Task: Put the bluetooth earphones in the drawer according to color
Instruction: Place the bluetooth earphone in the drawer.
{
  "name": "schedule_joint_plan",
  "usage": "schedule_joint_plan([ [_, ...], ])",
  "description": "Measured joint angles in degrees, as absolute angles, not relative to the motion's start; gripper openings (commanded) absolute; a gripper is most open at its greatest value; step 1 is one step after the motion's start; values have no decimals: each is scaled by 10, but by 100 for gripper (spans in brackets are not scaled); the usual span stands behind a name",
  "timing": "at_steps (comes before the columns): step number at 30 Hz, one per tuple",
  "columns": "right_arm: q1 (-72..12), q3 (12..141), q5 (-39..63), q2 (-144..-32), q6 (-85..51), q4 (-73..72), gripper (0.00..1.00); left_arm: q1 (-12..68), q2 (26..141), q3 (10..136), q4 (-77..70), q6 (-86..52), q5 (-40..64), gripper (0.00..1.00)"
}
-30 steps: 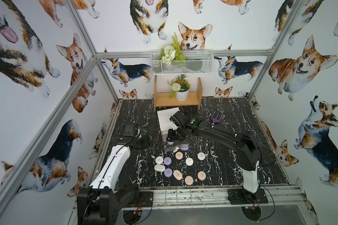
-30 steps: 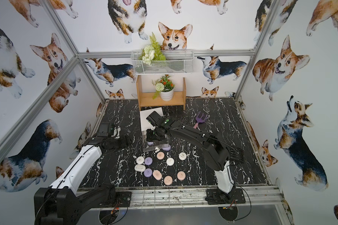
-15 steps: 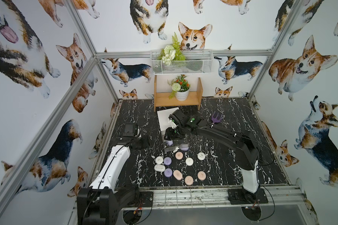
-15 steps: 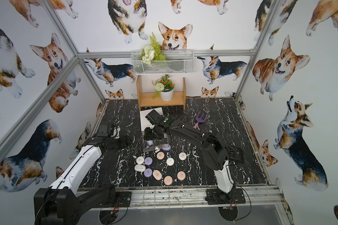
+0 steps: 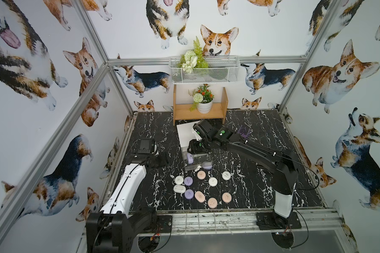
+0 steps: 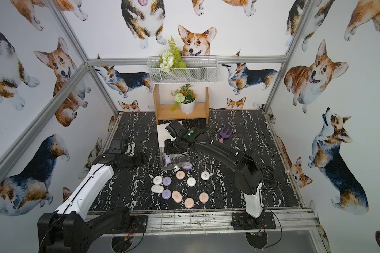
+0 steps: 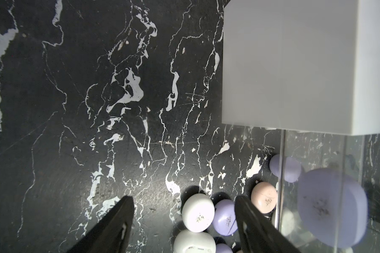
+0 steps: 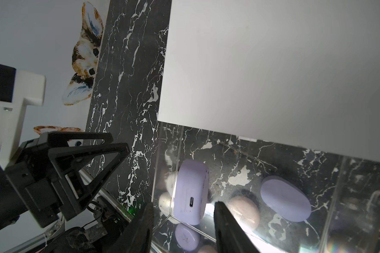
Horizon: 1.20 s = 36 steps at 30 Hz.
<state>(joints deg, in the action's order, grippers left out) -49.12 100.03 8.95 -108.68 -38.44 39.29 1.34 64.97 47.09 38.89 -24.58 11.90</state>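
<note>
Cases in white, lilac and pink, the loose bluetooth earphones (image 5: 212, 181), lie scattered on the black table (image 5: 250, 192) nearest the arms' bases. Beyond them and to the left, the left gripper (image 7: 183, 198) hovers with jaws apart and empty. In the pulled-out clear drawer (image 5: 193, 168), a flat lilac case (image 8: 285, 198) lies toward the front. An upright lilac case (image 8: 190, 192) stands on edge just below the right gripper (image 8: 184, 203). Its fingers are part-spread, with gaps on both sides. Since a second ago that gripper has drawn back slightly toward the white cabinet (image 5: 185, 133).
</note>
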Motion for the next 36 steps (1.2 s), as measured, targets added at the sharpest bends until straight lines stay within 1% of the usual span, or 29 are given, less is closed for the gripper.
schedule_joint_plan([
  [3,-492,993,90,-1091,-384,396,35,13,649,471,389,-246,119,78],
  [6,-497,992,93,-1099,-383,396,28,13,648,470,389,-246,119,78],
  [13,-507,993,94,-1114,-382,396,24,13,646,468,389,-246,119,78],
  [19,-505,988,87,-1116,-375,395,23,13,646,467,389,-246,120,78],
  [25,-488,952,89,-1100,-372,373,22,13,646,467,389,-246,120,78],
  [29,-478,935,70,-1099,-370,393,22,13,646,467,389,-246,120,78],
  [36,-475,962,60,-1101,-368,405,24,13,646,467,389,-246,120,78],
])
